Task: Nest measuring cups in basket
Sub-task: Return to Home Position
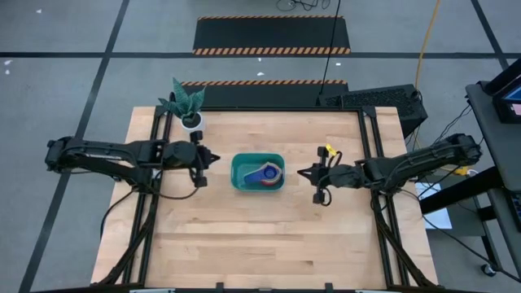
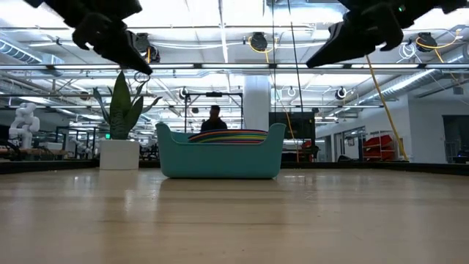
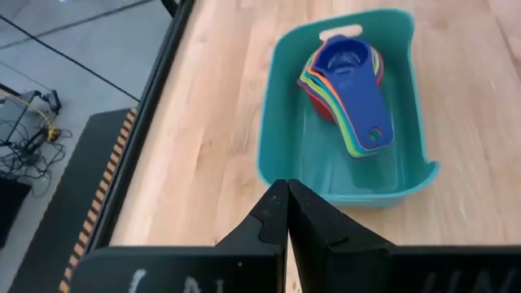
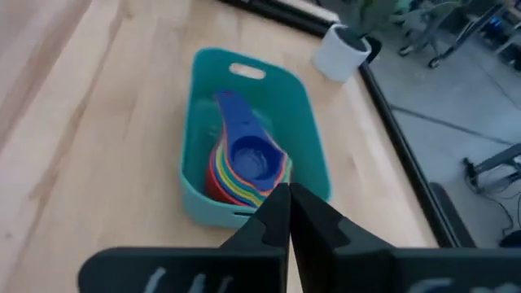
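Nesting looks done: measuring cups [image 3: 350,89] stacked, dark blue on top, in teal basket [image 3: 273,122] between left gripper [image 1: 213,158] and right gripper [image 1: 301,172]. Both closed tip-to-tip, empty (only homing left).

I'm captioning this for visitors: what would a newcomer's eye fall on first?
The teal rectangular plastic basket at the centre of the wooden table, holding a rainbow stack of nested plastic measuring cups with the dark blue one on top. Either side of it hang the left gripper and right gripper, off the table, jaws shut and empty. A green plant in a white pot stands near a corner on the left arm's side.
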Robot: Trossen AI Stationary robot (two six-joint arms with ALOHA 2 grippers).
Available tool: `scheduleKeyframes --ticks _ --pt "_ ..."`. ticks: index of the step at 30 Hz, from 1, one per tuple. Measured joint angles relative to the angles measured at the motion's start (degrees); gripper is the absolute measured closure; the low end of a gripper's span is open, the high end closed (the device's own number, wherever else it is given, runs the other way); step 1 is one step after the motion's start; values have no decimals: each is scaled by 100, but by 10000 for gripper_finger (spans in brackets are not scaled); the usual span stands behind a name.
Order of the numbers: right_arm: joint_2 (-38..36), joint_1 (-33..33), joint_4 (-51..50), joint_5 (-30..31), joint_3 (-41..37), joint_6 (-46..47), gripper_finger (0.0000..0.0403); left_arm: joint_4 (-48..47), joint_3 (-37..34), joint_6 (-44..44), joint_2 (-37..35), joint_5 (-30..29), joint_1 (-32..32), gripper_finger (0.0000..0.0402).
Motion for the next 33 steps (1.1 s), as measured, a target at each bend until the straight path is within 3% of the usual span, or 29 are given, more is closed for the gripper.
scheduleKeyframes --ticks 7,14,20,30,33 --pt "-724 -163 1119 -758 -870 -454 402 858 -828 138 -731 4 2 392" --pt "-1431 -342 2044 -1466 -1687 -737 403 1424 -1274 161 -938 7 2 392" --pt "-2018 -494 2562 -1505 -2310 -779 403 1518 -1292 179 -960 162 0 392" --pt "-2926 -606 2547 -1524 -2886 -716 403 1670 -1290 235 -961 176 0 392" --pt "-3130 -606 2444 -1784 -2926 -707 403 1673 -1290 238 -961 197 0 392"
